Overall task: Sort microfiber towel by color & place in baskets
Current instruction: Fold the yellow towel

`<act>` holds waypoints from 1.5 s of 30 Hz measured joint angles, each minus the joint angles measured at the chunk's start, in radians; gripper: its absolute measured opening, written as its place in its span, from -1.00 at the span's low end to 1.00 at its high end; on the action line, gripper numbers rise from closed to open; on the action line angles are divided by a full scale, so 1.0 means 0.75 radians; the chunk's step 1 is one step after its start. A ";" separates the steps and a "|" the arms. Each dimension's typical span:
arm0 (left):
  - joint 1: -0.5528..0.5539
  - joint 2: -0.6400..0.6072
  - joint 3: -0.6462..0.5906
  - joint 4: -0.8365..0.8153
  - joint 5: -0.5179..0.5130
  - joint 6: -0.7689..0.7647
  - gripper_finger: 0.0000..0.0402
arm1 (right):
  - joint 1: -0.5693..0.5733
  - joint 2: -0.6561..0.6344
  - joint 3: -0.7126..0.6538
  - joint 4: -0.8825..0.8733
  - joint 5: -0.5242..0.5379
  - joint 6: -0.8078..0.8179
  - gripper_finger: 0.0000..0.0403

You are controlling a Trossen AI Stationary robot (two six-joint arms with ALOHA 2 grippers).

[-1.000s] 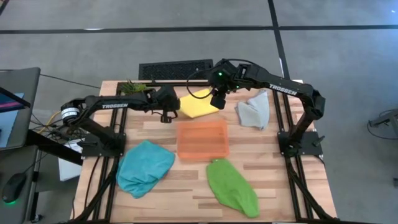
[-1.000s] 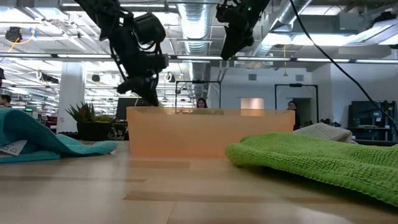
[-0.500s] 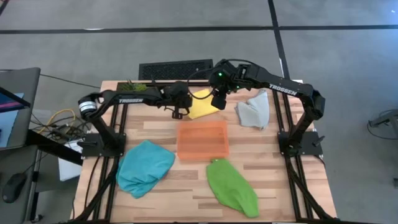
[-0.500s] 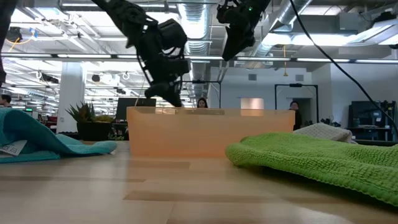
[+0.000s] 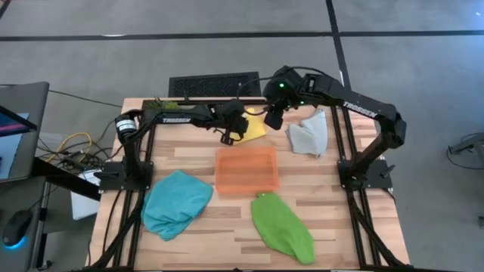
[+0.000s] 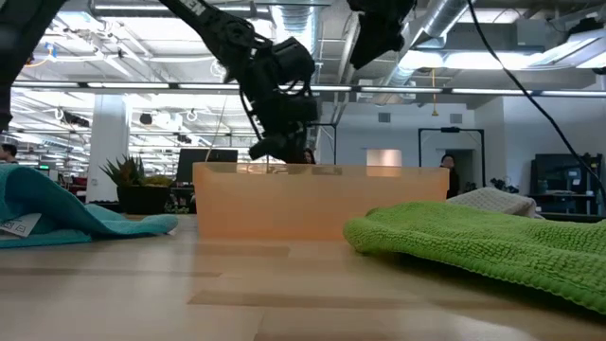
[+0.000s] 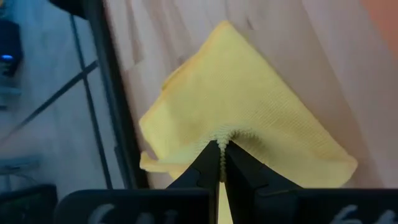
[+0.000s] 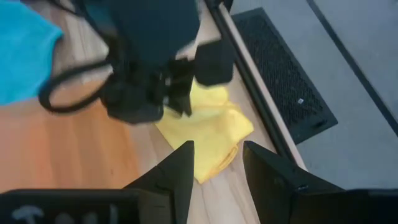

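Observation:
A yellow towel [image 5: 255, 128] lies at the table's far side, behind the orange basket [image 5: 246, 171]. My left gripper [image 7: 221, 149] is shut, and its tips stand at the towel's middle. My right gripper [image 8: 217, 171] hangs open above the towel [image 8: 211, 127], well clear of it and high in the low view [image 6: 379, 38]. A teal towel [image 5: 175, 202], a green towel [image 5: 281, 227] and a grey towel [image 5: 308, 134] lie crumpled on the table. In the low view the basket hides the yellow towel. My left gripper's shut fingertips meet the yellow towel near its middle [image 7: 231, 133], where the cloth gathers in small ruffles around them. The fingers slant down from the table's left. The towel lies on the table. Whether any cloth is caught between the fingers I cannot tell.
A small green plant [image 5: 159, 104] stands at the far left corner. A black mat [image 5: 213, 85] lies on the floor beyond the far edge. Bare wood shows between the basket and the towels. People stand in the room behind the table.
My left gripper has travelled toward the table's right edge, from bare wood at the left to the yellow towel. It has rolled somewhat and stayed shut. My right gripper has risen a little above the towel and stayed open.

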 joint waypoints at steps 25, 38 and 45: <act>-0.050 0.297 0.342 -0.050 0.027 0.032 -0.99 | 0.012 -0.034 0.000 -0.053 0.002 0.033 -0.20; -0.050 0.297 0.344 0.002 0.053 0.023 -0.97 | 0.012 -0.033 0.000 -0.062 0.002 0.032 -0.20; -0.050 0.296 0.344 0.102 0.053 -0.033 -0.78 | 0.012 -0.033 -0.001 -0.067 0.002 0.033 -0.20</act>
